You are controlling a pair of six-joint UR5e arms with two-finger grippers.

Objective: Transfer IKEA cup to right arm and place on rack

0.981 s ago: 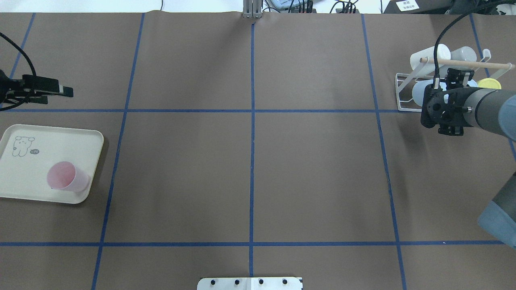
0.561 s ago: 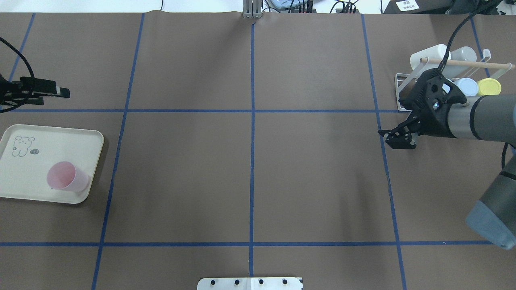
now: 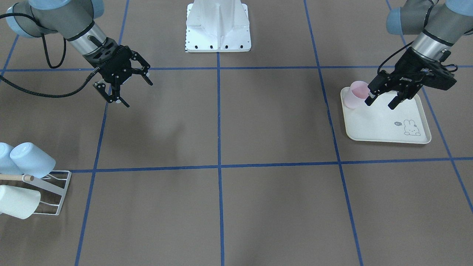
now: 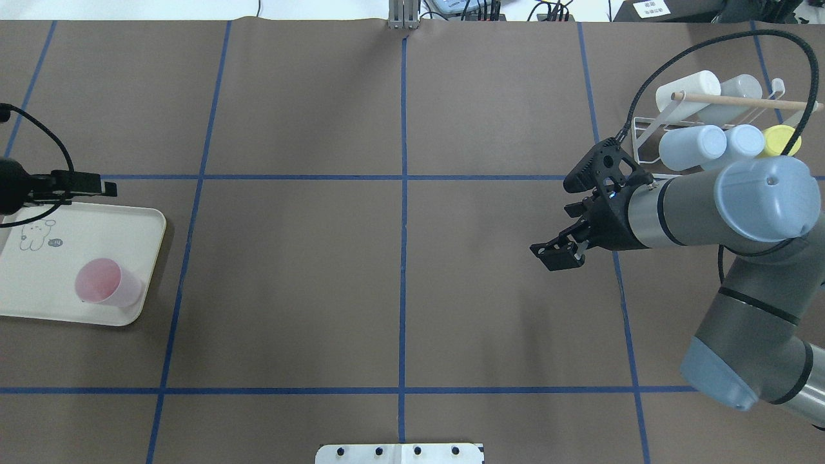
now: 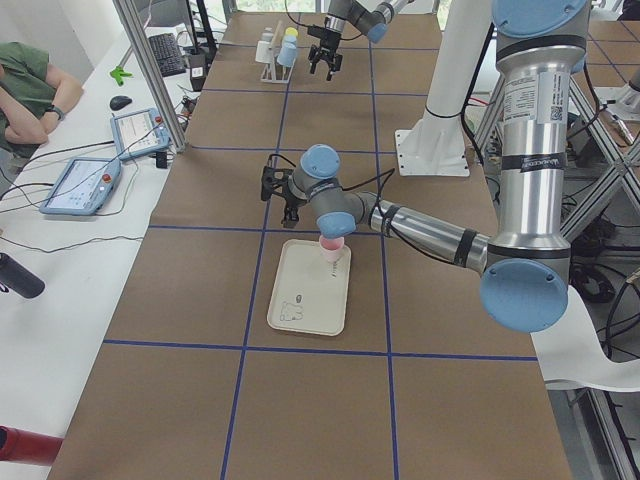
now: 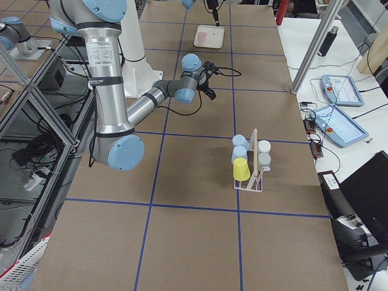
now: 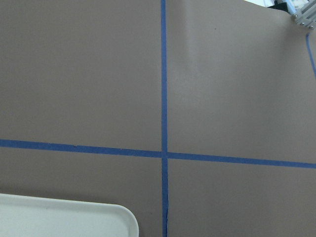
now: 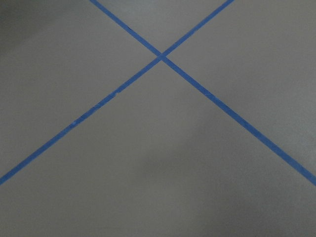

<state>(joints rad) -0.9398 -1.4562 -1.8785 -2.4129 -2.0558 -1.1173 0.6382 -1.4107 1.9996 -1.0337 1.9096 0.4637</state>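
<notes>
Carefully lower the released fingers of the left gripper (image 3: 380,103) around the pink IKEA cup (image 3: 355,94), upright at the cream tray's (image 3: 380,125) corner; hold the right gripper (image 3: 133,92), fingers likewise spread, over the bench (image 3: 258,129).

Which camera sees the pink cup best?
The overhead view: the pink plastic cup shows whole on the cream tray. Front view: the left hand overlaps it. Side views: tiny. Wrist cameras: not visible.
</notes>
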